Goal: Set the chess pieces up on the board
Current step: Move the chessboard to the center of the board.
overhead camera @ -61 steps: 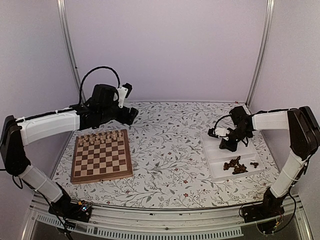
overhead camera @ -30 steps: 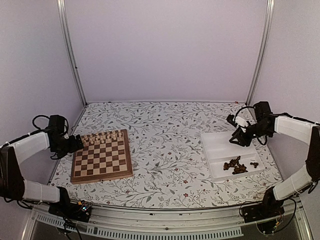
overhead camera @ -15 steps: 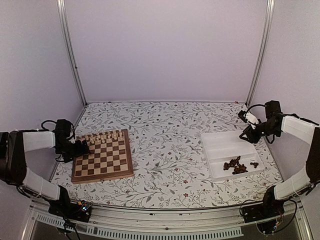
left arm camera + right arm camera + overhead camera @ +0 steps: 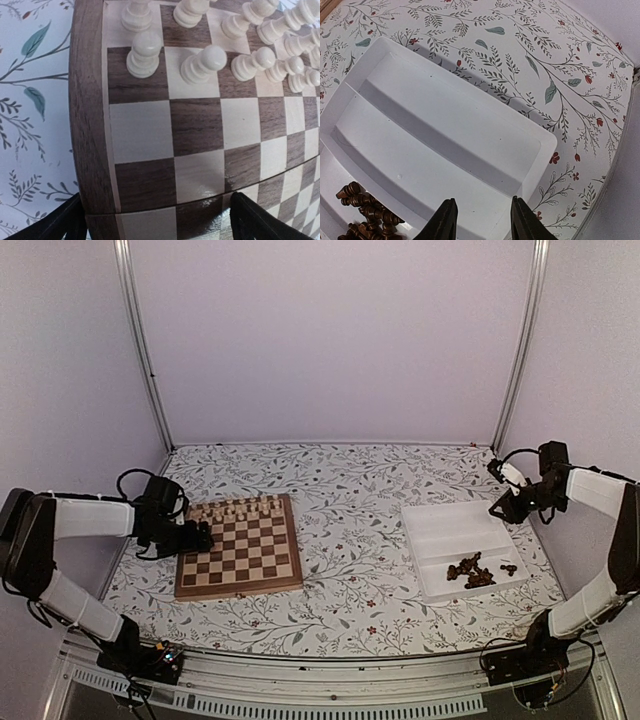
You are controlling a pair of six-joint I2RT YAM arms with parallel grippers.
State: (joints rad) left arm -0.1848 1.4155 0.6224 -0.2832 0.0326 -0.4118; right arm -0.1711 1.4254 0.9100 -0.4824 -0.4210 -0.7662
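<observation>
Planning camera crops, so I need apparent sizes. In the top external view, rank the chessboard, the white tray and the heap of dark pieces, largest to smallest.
1. chessboard and white tray: they look about alike, so I won't rank them.
2. heap of dark pieces, clearly smallest.

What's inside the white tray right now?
Dark chess pieces lie heaped in the near compartment of the white tray; the rest of it is bare. Pieces lower in the heap are covered, so no count.
</observation>
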